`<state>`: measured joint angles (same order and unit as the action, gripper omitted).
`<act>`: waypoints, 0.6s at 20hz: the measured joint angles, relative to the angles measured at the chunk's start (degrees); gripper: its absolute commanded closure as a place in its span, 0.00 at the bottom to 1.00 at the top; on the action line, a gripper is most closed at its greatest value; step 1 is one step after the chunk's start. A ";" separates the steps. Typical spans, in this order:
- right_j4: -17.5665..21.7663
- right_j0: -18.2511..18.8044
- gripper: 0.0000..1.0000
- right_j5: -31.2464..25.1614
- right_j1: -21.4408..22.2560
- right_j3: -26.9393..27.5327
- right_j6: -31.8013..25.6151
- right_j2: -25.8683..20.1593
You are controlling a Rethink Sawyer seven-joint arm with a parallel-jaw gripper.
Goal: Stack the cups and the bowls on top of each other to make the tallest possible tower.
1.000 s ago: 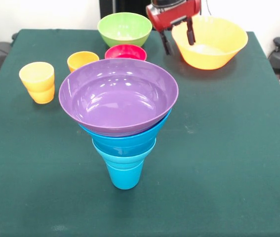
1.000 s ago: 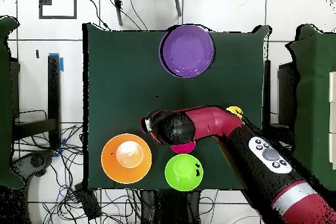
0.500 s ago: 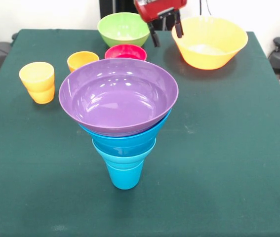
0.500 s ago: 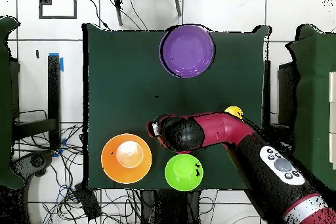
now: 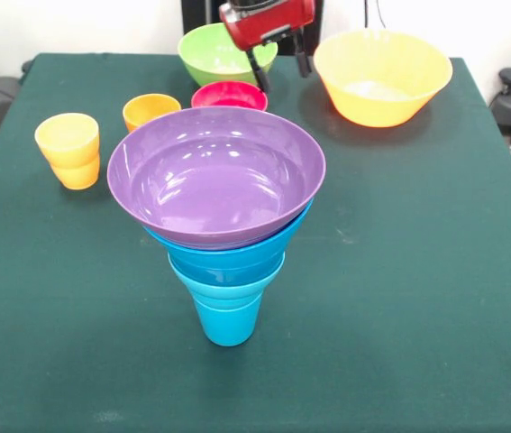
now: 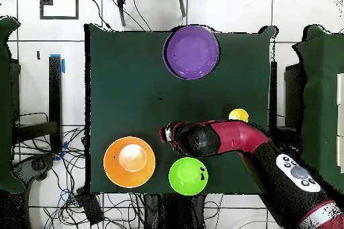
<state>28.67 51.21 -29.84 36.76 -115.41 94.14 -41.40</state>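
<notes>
The tower stands near the table's front: a blue cup at the base, blue bowls above it and a purple bowl on top; from overhead only the purple bowl shows. The yellow-orange bowl, green bowl, red bowl, orange cup and yellow cup stand apart on the table. My gripper is open and empty, hanging between the red bowl and the yellow-orange bowl, in front of the green bowl.
The green table carries everything. My red arm lies across the robot side of the table in the overhead view and hides the red bowl and orange cup there.
In the front view my open gripper has moved left and a little up, away from the yellow-orange bowl's rim toward the green and red bowls. The cups and bowls have not moved.
</notes>
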 measured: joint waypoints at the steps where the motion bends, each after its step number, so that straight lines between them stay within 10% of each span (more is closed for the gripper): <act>1: 0.38 0.33 0.00 0.23 -0.20 -0.06 0.00 0.12; 12: 3.45 4.05 0.00 4.81 -2.30 -3.33 0.00 2.16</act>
<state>32.11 55.26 -25.03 34.47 -118.74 94.14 -39.24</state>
